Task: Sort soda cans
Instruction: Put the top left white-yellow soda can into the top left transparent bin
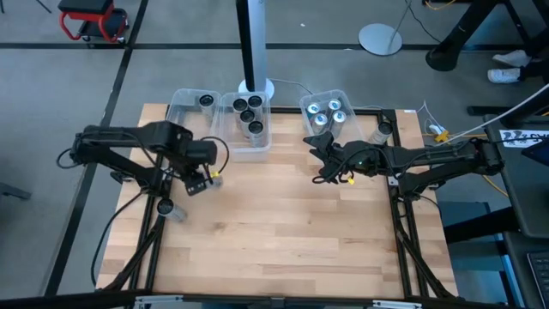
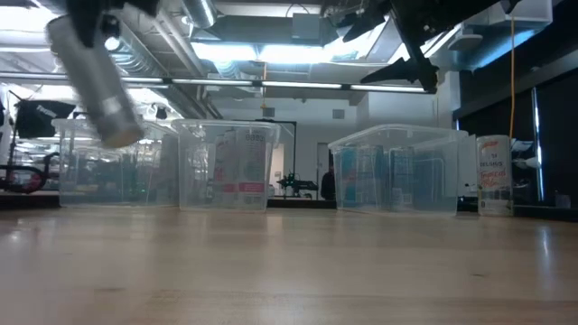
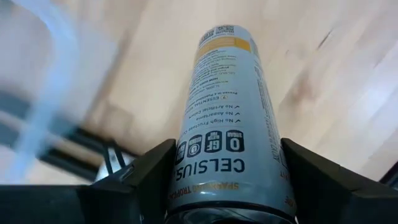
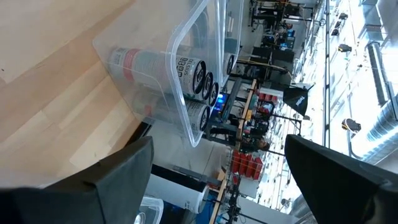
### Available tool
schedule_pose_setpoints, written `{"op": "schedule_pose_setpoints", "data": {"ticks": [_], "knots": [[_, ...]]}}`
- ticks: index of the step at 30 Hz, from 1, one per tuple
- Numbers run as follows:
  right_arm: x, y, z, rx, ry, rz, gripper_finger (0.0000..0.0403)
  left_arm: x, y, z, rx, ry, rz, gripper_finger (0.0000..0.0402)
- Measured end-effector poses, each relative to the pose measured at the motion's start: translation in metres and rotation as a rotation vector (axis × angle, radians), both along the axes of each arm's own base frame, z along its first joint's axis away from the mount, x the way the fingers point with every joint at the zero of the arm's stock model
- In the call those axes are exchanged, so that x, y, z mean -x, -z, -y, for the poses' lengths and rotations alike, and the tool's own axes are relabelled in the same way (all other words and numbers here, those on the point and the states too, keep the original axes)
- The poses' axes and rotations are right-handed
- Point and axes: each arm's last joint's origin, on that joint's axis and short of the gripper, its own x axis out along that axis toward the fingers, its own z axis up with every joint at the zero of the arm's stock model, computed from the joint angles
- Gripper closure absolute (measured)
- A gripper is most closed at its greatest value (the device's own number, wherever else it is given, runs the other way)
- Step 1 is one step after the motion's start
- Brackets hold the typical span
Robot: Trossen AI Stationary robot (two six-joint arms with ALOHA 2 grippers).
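Left wrist view looks straight along a silver can (image 3: 227, 106) marked CELSIUS, clamped by its upper body between the left gripper's (image 3: 227, 186) jaws, with bare wood of the worktop (image 3: 336, 74) beyond it. In the high view the left gripper (image 1: 199, 176) sits well short of the middle clear bin (image 1: 230, 150), out over the worktop (image 1: 283, 232) on the left arm's side; in the low view the held can (image 2: 97, 86) hangs tilted, well above the wood. The middle bin holds four dark-topped cans (image 1: 248, 113), the bin (image 1: 177, 107) beside it on the left arm's side holds one dark-topped can (image 1: 206, 100), and the bin (image 1: 343, 96) on the right arm's side holds about four bluish-topped silver cans (image 1: 328, 115). One more can (image 1: 383, 131) stands on the worktop just past that bin, and another (image 1: 165, 208) stands near the left arm, farther from the middle bin. The right gripper (image 1: 330, 159) hovers just in front of the silver-can bin, jaws spread wide and empty. I judge a can like this light if empty, heavier if full; its thin wall is stiff end to end but would dent under a hard squeeze, and its smooth printed skin is slippery. Best held across the mid-body, moderately, never by the rim.
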Motion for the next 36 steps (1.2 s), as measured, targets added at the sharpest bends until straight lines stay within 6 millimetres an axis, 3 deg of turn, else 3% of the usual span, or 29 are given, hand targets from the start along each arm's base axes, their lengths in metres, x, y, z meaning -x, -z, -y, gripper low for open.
{"op": "schedule_pose_setpoints", "data": {"ticks": [7,13,27,36], "knots": [[0.000,0.000,0.000,0.000,0.000,0.000,0.0043,0.002,-0.046,-0.007,-0.152,0.028,0.178,0.0158],[0.000,0.000,0.000,0.000,0.000,0.000,0.0043,0.008,-0.068,-0.029,-0.302,-0.078,0.237,0.0158],[0.000,0.000,0.000,0.000,0.000,0.000,0.0043,0.041,-0.067,-0.108,-0.454,-0.378,0.069,0.0158],[0.000,0.000,0.000,0.000,0.000,0.000,0.0043,0.032,-0.030,-0.155,-0.312,-0.396,-0.117,0.0158]]}}
